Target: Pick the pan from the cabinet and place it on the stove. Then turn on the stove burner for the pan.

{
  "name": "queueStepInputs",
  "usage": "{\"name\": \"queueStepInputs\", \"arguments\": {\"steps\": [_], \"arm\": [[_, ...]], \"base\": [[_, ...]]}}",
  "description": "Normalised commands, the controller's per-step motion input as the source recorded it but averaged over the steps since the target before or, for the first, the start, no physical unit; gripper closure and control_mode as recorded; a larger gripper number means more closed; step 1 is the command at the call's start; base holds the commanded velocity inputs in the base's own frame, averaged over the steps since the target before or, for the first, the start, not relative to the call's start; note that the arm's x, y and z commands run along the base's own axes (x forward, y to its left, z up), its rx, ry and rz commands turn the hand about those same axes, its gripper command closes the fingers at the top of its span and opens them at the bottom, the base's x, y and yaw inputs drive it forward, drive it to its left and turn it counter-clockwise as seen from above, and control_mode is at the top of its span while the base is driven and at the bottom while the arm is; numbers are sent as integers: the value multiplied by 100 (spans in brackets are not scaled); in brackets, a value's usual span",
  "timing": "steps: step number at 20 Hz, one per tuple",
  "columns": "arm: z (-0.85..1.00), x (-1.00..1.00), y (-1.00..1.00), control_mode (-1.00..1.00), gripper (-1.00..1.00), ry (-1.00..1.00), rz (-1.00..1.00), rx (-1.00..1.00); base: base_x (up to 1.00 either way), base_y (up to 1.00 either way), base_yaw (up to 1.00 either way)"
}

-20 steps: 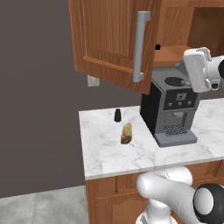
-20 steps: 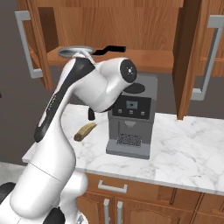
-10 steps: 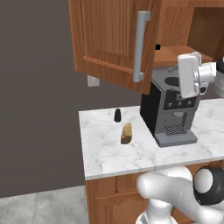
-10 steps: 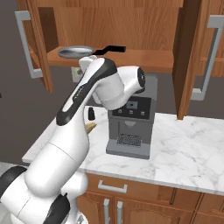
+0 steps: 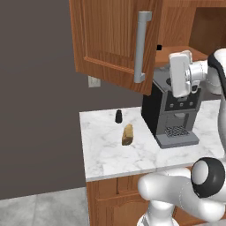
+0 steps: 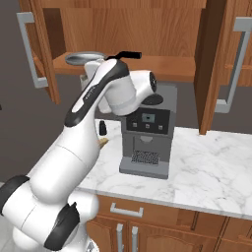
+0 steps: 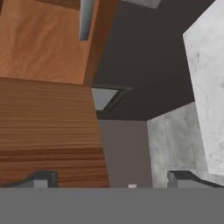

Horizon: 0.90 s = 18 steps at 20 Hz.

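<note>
The pan sits on the lower shelf of the open cabinet, at the left end of that shelf, with its black handle lying level and pointing right along the shelf front. Its silver rim shows above the arm; the bowl is mostly in view, with only its lower right edge hidden behind the arm and hand.

The gripper is empty, its two fingertips spread wide apart. The hand view looks past the cabinet door's underside and grey bar handle toward the marble tabletop; no pan lies between the tips.

Handling assessment: the pan appears to be rigid steel, moderately heavy for its size, with a smooth, probably slippery rim. The straight handle looks the better place to grip: narrow enough for the fingers and likely less slick than the polished wall. A hold near the bowl end should limit drooping of the pan. Held far out along the handle, the pan may rotate in the grip.

A coffee machine stands directly below the shelf, so clearance on withdrawal is limited.
</note>
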Motion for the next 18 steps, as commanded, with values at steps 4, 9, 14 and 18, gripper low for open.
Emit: {"name": "queueStepInputs", "arguments": {"steps": [4,9,14,18], "arm": [[0,22,38,-100,-100,6,3,2],[0,18,35,-100,-100,7,4,2],[0,-1,45,-100,-100,5,7,0],[0,-27,58,-100,-100,1,11,0]], "base": [[0,0,0],[0,0,0],[0,0,0],[0,0,0]]}}
